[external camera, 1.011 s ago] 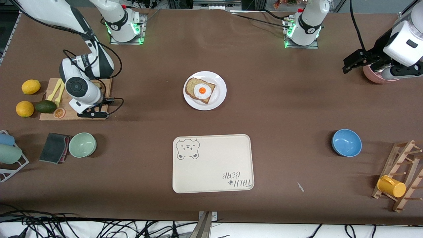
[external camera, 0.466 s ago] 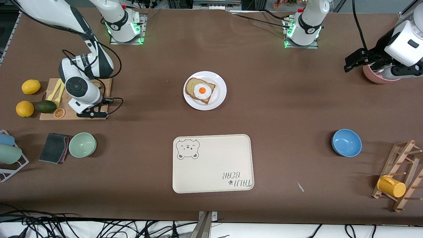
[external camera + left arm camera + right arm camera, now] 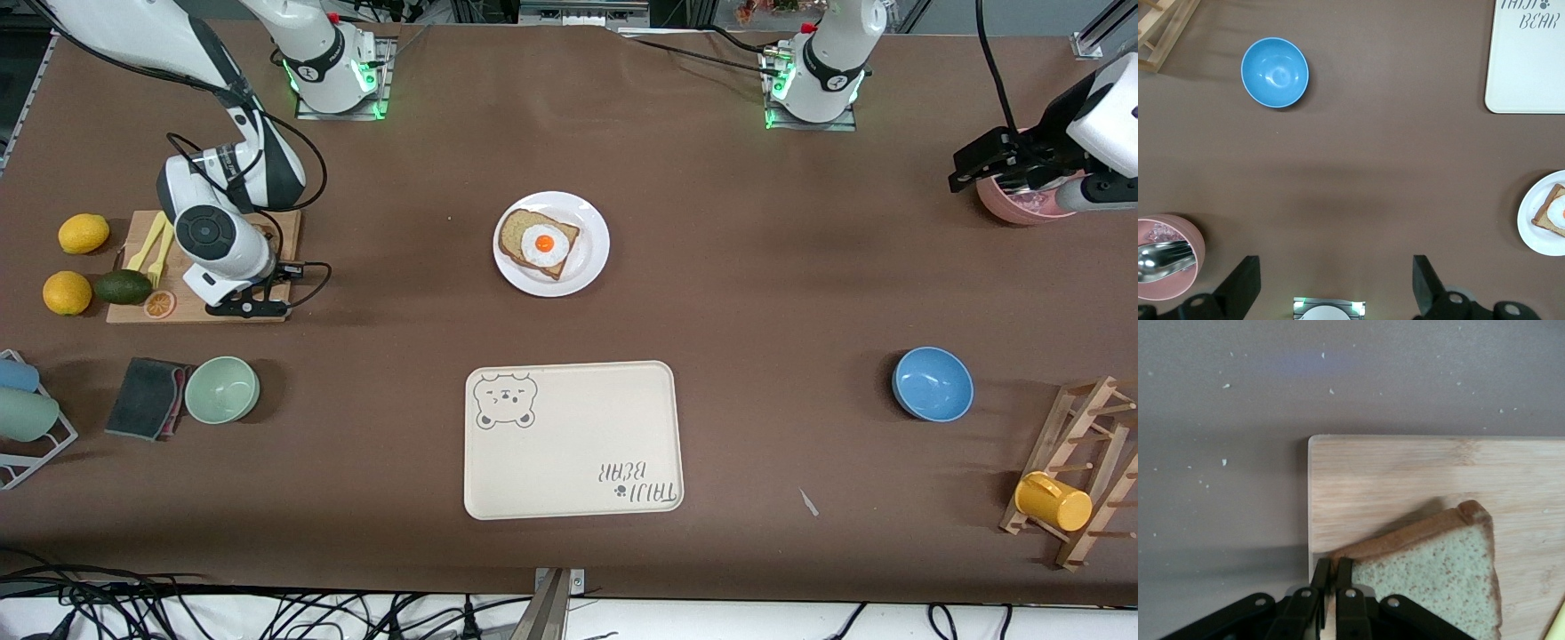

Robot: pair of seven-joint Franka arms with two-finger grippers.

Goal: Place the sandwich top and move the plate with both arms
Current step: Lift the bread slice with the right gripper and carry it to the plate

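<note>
Since earlier, the left gripper (image 3: 971, 166), spread open, is withdrawn over the pink bowl (image 3: 1022, 206); the right gripper (image 3: 1327, 583) is clenched on the sandwich top (image 3: 1441, 577) corner, soft, light, judged tear-prone.

You get the front view from high across the brown table (image 3: 800, 293), facing both bases. Your left wrist view looks straight down from high up, sharing the round white plate (image 3: 1533, 230) (image 3: 591, 253) and blue bowl (image 3: 1275, 72) (image 3: 933, 383). Your right wrist view sits close over the wooden cutting board (image 3: 1405, 487) (image 3: 133, 313).
</note>
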